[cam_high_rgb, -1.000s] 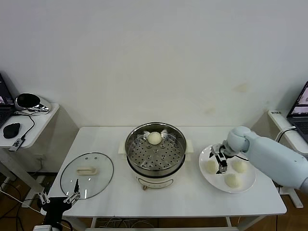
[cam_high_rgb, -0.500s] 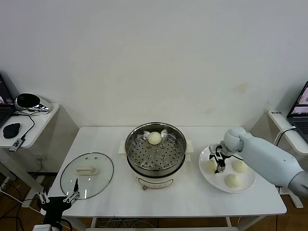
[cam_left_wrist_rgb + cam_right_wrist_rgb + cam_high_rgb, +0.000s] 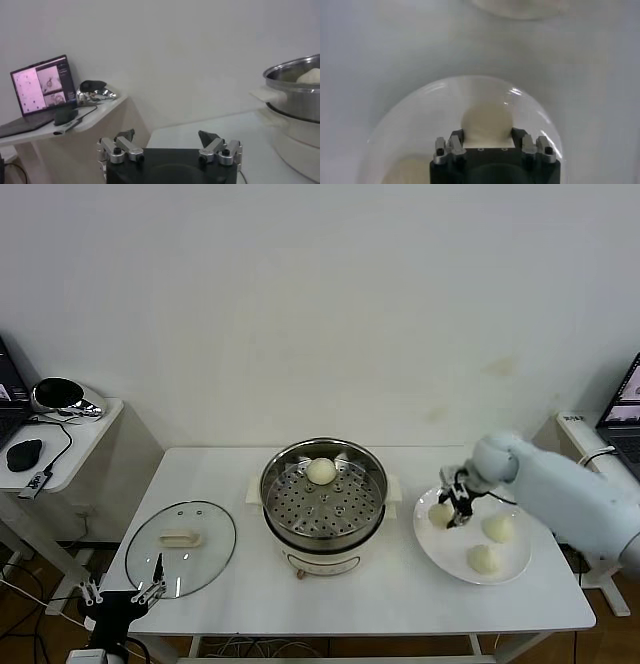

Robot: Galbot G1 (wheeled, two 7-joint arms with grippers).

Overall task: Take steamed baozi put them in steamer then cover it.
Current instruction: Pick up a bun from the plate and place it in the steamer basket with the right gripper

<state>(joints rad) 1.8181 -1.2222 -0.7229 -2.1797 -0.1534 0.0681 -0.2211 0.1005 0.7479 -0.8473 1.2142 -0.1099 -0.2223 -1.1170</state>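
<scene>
The right gripper (image 3: 451, 511) has clamped onto a baozi (image 3: 486, 121) on the plate (image 3: 510, 564); left gripper (image 3: 169, 150) parked, jaws apart.

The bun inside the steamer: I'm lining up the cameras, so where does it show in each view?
Head view: bun at the steamer's far side.
Left wrist view: its top shows above the steamer rim.
Right wrist view: not in it.
Shared landmark: the steamer.
</scene>
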